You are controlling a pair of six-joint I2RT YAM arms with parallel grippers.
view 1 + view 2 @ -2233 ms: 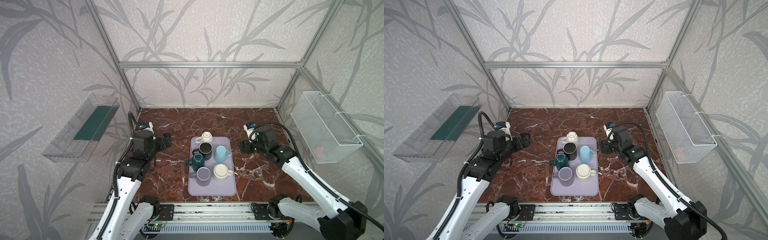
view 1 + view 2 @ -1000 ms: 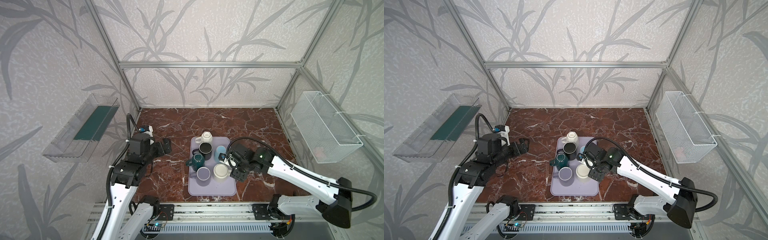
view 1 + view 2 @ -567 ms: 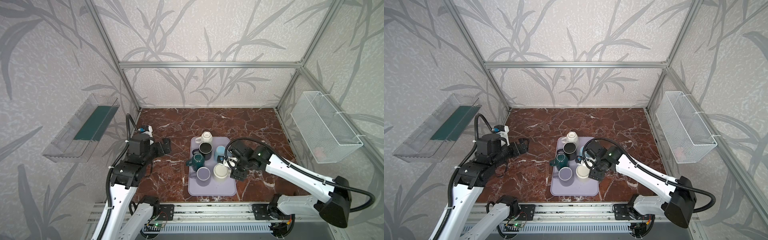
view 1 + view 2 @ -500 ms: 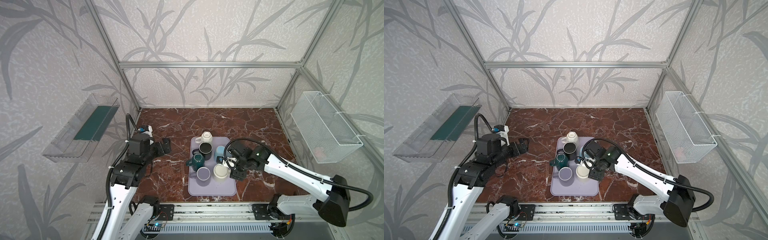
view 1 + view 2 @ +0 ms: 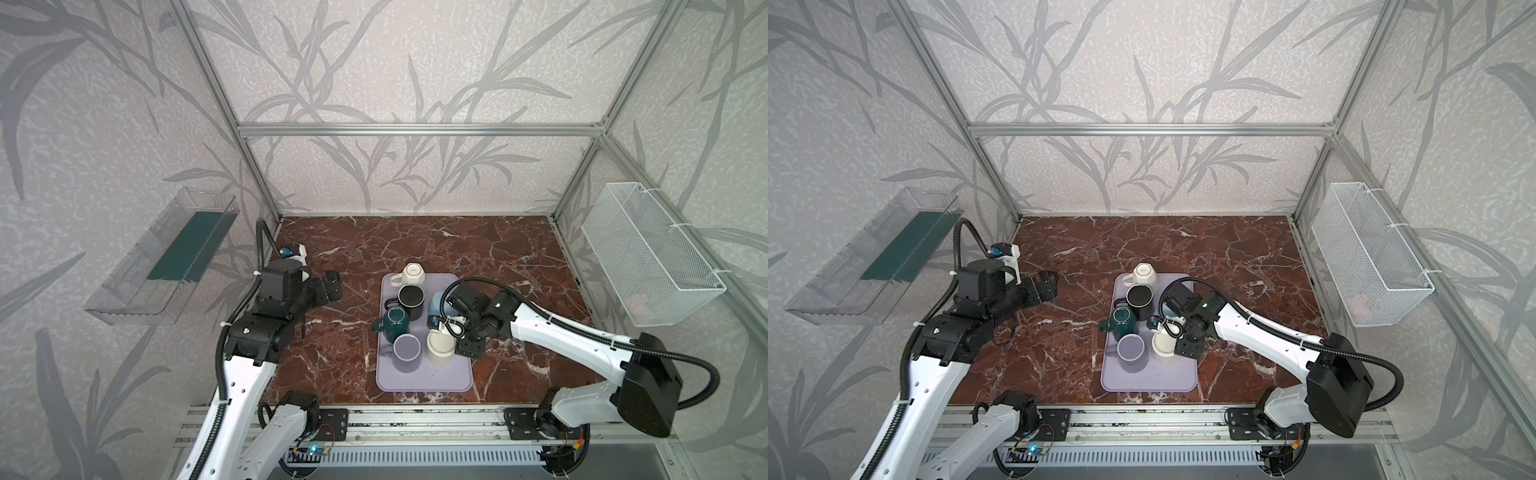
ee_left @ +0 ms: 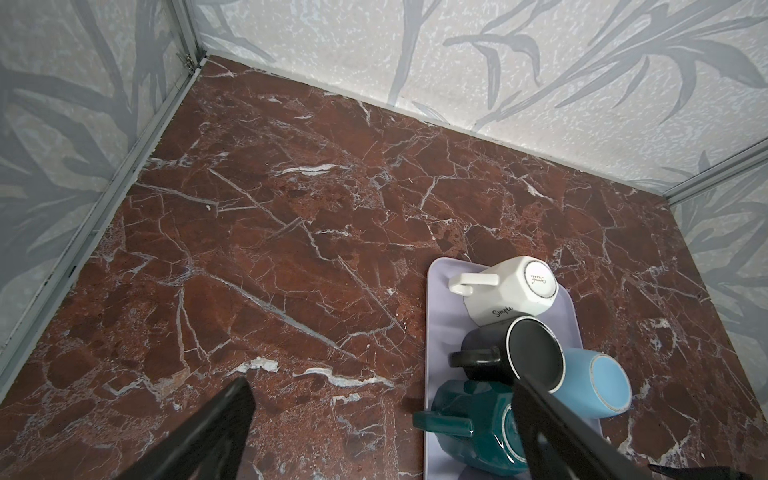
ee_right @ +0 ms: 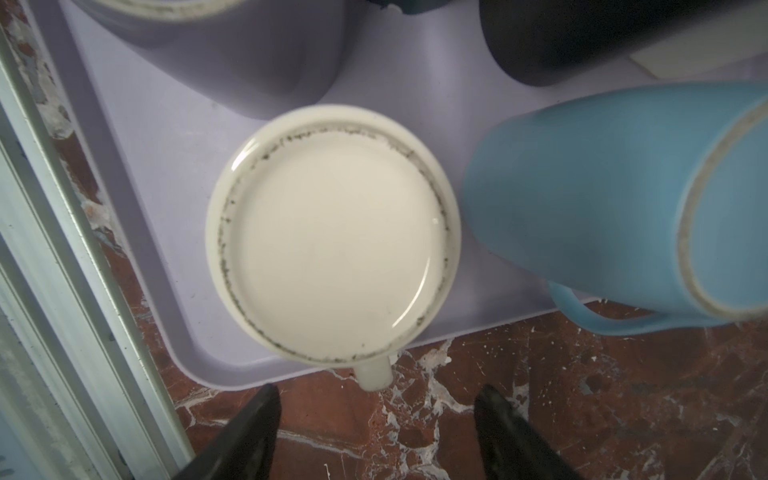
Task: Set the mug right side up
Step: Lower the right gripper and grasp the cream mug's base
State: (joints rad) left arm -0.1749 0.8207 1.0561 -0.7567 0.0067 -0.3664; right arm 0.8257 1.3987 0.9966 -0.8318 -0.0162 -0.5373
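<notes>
Marble tabletop (image 5: pixel 415 249) bears a lavender tray (image 5: pixel 424 382) crowded with six mugs. The left gripper (image 5: pixel 331 286) hangs over bare marble left of the tray, its fingers spread wide and empty, while the right gripper (image 7: pixel 377 392) sits at the tray's right edge, fingers apart and gripping nothing. The cream mug (image 7: pixel 332 232) stands mouth-down at the tray's near right, handle pointing toward that gap.
</notes>
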